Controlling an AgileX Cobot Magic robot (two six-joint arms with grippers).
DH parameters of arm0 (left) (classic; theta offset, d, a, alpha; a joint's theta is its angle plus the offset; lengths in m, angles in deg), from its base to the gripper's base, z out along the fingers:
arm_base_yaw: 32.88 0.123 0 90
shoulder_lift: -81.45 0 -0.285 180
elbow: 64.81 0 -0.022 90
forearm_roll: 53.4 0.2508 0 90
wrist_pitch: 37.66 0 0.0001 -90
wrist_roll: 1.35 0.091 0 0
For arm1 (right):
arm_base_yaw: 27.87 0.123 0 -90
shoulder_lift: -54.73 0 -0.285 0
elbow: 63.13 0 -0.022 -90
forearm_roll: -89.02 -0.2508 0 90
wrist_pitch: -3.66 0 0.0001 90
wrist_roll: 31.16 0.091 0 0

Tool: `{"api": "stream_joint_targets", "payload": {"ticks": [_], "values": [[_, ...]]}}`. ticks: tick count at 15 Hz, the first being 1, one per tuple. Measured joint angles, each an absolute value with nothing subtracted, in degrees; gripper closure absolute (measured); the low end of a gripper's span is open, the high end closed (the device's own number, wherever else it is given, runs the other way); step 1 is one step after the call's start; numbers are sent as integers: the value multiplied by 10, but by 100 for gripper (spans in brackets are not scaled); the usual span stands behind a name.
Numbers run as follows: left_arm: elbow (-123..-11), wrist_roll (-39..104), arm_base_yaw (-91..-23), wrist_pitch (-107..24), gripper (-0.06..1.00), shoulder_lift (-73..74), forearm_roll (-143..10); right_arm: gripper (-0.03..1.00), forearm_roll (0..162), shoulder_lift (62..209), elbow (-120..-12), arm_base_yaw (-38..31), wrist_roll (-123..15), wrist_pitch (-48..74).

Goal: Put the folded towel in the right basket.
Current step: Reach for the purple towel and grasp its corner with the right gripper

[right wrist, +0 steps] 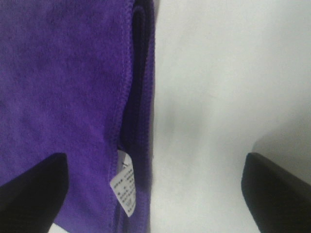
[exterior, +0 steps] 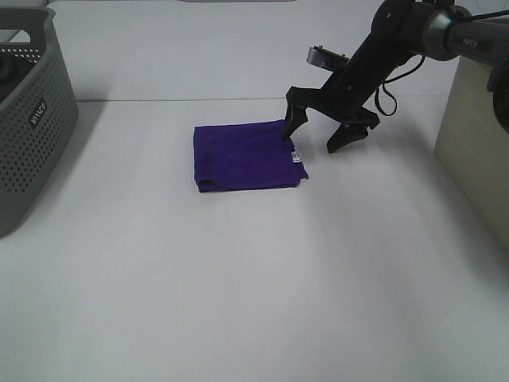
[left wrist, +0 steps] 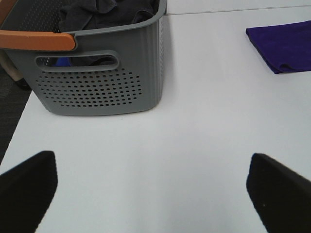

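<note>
- White table (exterior: 238, 278) is taking up nearly the whole high view, and everything is sitting on it or over it.
- Grey perforated basket (exterior: 32, 135) is standing at the far left edge of the table. The left wrist view is showing dark cloth (left wrist: 97, 12) piled inside it and an orange handle (left wrist: 34, 40) across its top.
- Beige panel (exterior: 477, 159) is standing at the right edge of the high view. Cannot tell what it is.
- Black right arm (exterior: 374, 64) is reaching down from the upper right toward the table's middle.
- Purple folded towel (exterior: 242, 155) is lying flat on the table a bit back of centre, well apart from the grey basket and not in any basket. Its folded layers are showing along the right edge in the right wrist view.
- Right gripper (exterior: 309, 142) is hanging low at the towel's right edge with its jaws spread wide and grasping nothing. One finger (right wrist: 31, 194) is sitting over the towel and the other (right wrist: 277, 194) over bare table just beside it. Cannot tell if the finger is touching the cloth.
- Left gripper (left wrist: 153, 199) is hovering over bare table near the grey basket, jaws released and wide apart, nothing between them. The towel is showing far off in its view.
- Small white label (right wrist: 124, 187) is sticking out of the towel's right edge, near its front corner.
</note>
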State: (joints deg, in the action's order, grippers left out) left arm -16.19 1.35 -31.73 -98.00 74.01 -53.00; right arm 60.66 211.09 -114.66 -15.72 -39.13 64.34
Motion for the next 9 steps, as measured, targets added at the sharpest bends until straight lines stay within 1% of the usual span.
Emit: {"api": "stream_joint_targets", "payload": {"ticks": [9], "values": [[-162, 13, -317, -980, -5, 740, -530, 7, 572, 2132, -1156, -153, -391, 629]]}}
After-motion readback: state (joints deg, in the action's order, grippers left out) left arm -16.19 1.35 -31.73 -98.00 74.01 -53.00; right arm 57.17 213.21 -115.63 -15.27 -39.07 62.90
